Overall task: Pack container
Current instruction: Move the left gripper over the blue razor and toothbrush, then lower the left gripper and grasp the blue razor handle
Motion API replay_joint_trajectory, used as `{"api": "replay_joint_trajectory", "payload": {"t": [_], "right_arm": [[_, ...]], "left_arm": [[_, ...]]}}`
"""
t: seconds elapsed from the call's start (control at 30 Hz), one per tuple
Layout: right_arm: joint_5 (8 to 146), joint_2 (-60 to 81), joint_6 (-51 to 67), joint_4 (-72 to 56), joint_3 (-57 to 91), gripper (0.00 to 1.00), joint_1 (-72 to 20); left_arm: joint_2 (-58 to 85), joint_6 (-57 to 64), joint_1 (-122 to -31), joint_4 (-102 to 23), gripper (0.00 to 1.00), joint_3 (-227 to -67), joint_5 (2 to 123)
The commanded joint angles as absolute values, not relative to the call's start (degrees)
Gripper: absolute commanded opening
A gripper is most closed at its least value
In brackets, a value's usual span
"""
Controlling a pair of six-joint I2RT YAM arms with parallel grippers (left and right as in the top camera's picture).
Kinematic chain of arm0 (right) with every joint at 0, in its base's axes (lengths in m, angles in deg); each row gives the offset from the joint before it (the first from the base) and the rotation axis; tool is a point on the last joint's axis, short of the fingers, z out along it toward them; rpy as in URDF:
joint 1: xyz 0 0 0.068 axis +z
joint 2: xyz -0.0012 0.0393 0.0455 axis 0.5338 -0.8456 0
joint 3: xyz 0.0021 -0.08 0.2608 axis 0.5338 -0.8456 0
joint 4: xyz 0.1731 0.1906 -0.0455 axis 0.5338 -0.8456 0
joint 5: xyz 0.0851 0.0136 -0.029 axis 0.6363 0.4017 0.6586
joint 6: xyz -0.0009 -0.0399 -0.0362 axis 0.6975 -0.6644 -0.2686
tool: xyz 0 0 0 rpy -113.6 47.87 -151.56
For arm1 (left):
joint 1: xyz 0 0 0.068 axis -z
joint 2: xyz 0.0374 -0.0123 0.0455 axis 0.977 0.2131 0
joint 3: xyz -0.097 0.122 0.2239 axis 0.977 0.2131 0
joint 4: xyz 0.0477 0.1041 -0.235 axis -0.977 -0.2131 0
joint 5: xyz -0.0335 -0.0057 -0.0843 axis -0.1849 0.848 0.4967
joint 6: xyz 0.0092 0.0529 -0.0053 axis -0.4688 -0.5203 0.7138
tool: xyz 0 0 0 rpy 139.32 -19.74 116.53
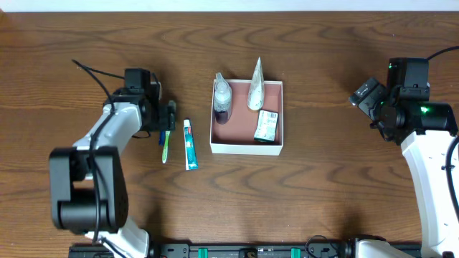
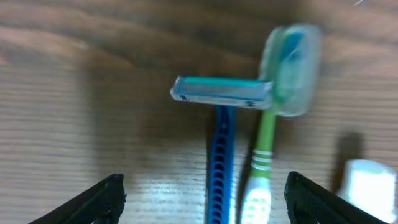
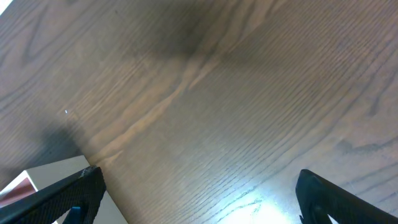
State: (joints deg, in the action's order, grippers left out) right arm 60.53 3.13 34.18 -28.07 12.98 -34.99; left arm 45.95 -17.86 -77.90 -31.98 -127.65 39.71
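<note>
The container (image 1: 244, 148) is a square white box with a pinkish-brown floor at the table's middle. It holds a small bottle (image 1: 223, 97), a silvery tube (image 1: 256, 89) and a green-and-white packet (image 1: 266, 125). To its left lie a toothpaste tube (image 1: 190, 143) and a green toothbrush (image 1: 166, 147). My left gripper (image 1: 169, 118) is open and straddles a blue razor (image 2: 222, 93) and the toothbrush (image 2: 267, 143) in the left wrist view (image 2: 205, 202). My right gripper (image 1: 366, 97) is open and empty, far right of the box, over bare wood (image 3: 199, 199).
The toothpaste's white cap (image 2: 367, 186) shows at the right edge of the left wrist view. A corner of the container (image 3: 37, 177) shows at the lower left of the right wrist view. The table is dark brown wood.
</note>
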Motion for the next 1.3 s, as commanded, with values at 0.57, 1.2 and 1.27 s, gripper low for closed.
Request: {"api": "replay_joint_trajectory", "payload": {"t": [0.57, 1.2, 1.27], "right_arm": [[60.31, 2.93, 33.41, -28.12, 13.44, 0.99, -35.27], [60.31, 2.93, 33.41, -28.12, 13.44, 0.99, -35.27], [60.31, 2.93, 33.41, -28.12, 13.44, 0.99, -35.27]], "left_arm": [[36.4, -18.19, -77.88, -34.8, 0.79, -130.08, 37.59], [48.73, -19.72, -77.88, -32.42, 0.79, -129.1, 34.79], [49.03, -19.69, -77.88, -32.79, 0.76, -129.1, 34.86]]}}
